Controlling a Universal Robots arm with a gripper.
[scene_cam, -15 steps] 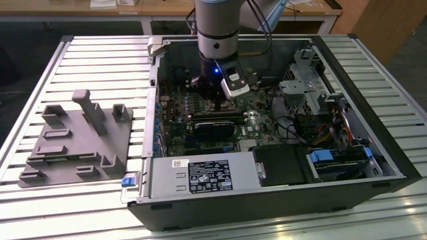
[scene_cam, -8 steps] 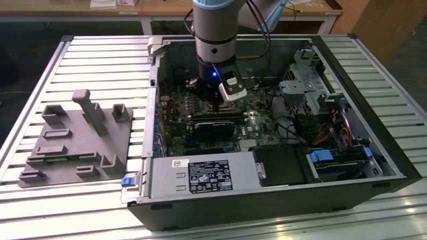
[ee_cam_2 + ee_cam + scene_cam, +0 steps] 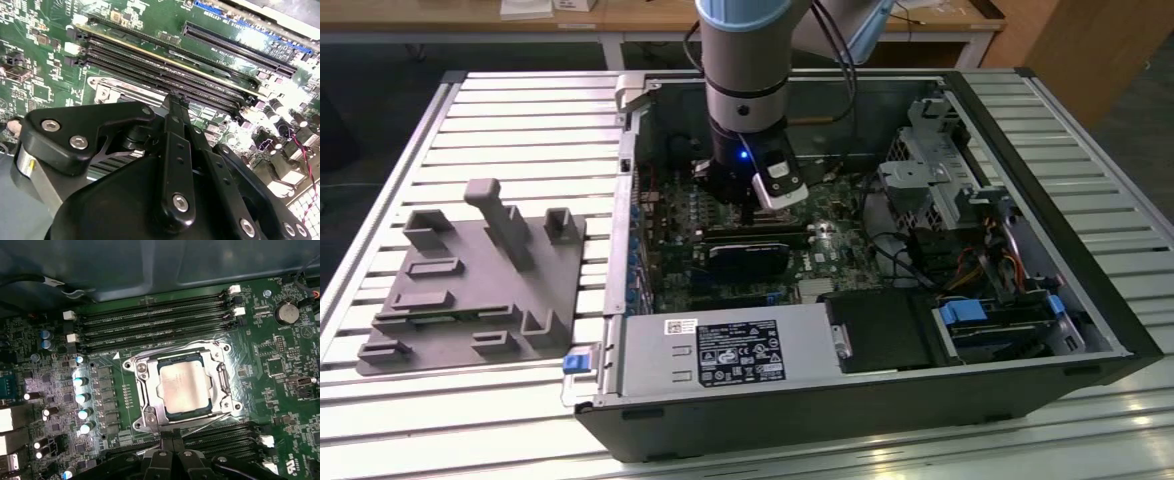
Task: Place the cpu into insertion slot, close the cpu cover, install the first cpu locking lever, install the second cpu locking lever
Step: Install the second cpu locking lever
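Arm's reaching down into the open PC case (image 3: 1067, 300), which lies on a slatted metal table (image 3: 480, 110); wrist sits over the green motherboard (image 3: 834, 255) in the exterior view. In the first wrist view the cpu (image 3: 184, 388) lies flat in the insertion slot (image 3: 150, 416), silver face up, w/ the cpu cover (image 3: 223, 381) down around it, chip showing thru the square window. A thin locking lever (image 3: 200, 424) runs along the socket edge nearest the gripper. The gripper (image 3: 172, 434) hangs just beside that edge, its two black fingers pressed together, nothing between them; in the second wrist view its fingers (image 3: 175, 107) meet at a point over the long black memory slots (image 3: 165, 67). Grey fixture tray (image 3: 467, 280) sits on the table at the exterior view's left, close beside the case.
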